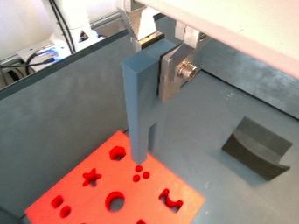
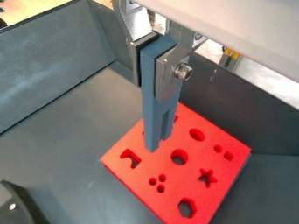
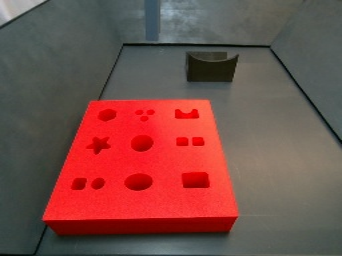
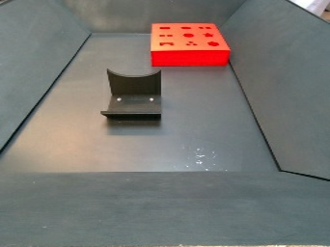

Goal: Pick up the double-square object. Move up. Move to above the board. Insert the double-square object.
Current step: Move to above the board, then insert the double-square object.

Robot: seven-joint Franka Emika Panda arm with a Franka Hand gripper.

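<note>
In both wrist views my gripper (image 1: 149, 68) (image 2: 156, 68) is shut on the upper end of the double-square object (image 1: 140, 101) (image 2: 162, 105), a tall slim blue-grey post hanging upright. A silver finger plate (image 1: 177, 72) (image 2: 177, 77) presses one side; the opposite finger is mostly hidden behind the post. Its split lower end with two prongs (image 1: 143, 149) hangs in the air over the red board (image 1: 100, 188) (image 2: 187, 166), which lies flat on the floor with its shape holes showing. Both side views show the board (image 3: 140, 165) (image 4: 190, 45), but not the gripper, and only one shows the post.
The dark fixture (image 1: 257, 147) (image 3: 210, 65) (image 4: 133, 94) stands on the grey floor, away from the board; its corner shows in a wrist view (image 2: 12, 203). Sloping grey walls (image 3: 54, 60) enclose the floor on all sides.
</note>
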